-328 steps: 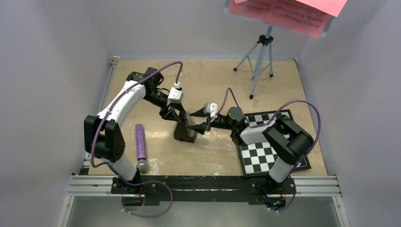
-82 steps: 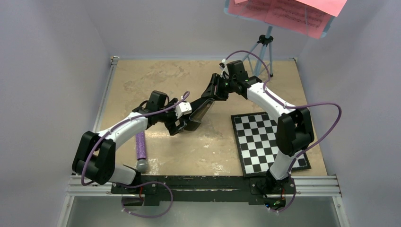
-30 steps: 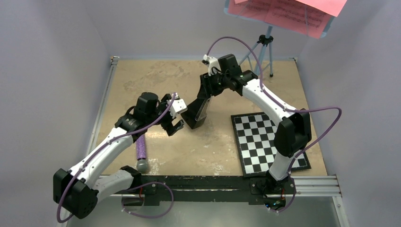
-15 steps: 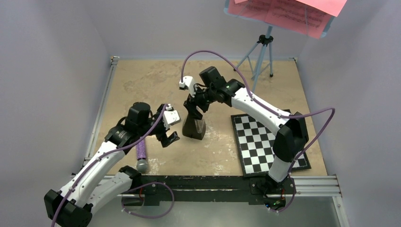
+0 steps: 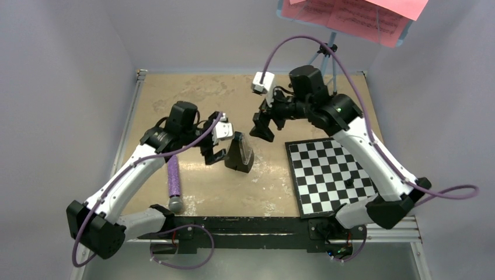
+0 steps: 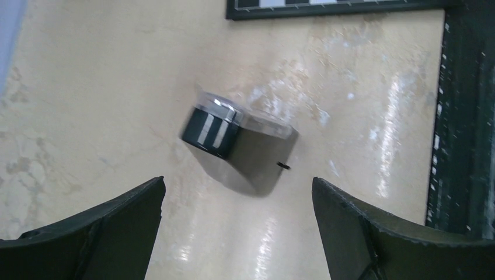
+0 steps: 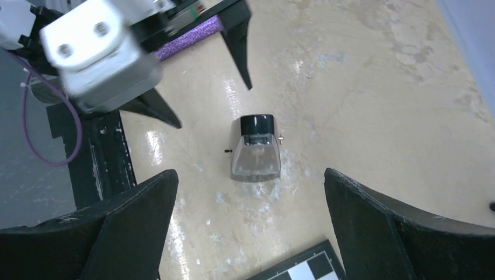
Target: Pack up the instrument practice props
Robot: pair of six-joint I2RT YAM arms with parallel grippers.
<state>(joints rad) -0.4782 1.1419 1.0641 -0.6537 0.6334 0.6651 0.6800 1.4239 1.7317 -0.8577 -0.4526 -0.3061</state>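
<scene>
Task status: early, with most of it outstanding. The metronome (image 5: 240, 154) stands upright on the table (image 5: 192, 99) near its centre, just left of the checkered board (image 5: 330, 175) and not touching it. Its clear cover appears to be in place over the front face, though from these angles it cannot be confirmed that the cover is fully seated. Neither arm holds anything. The left gripper (image 5: 214, 154) sits just beside the metronome on its left, fingers spread wide and empty. The right gripper (image 5: 262, 129) hangs above and slightly to the right of it, likewise spread and empty. The music stand (image 5: 321, 64) is erected at the far right corner, tripod legs splayed, with the pink sheet-music pages (image 5: 350, 16) on its desk. Judged from this, folding the stand and gathering the pages are not yet begun, and no case or bag is in view. Materials: the metronome is a glossy black tapered body with a flat top and a hard transparent shell. The stand is thin light-blue tubing. The pages are flimsy printed paper. The table is a mottled beige, reflective, scuffed surface. A purple glitter-textured cylinder (image 5: 173, 178) with a grey rounded end lies near left.
</scene>
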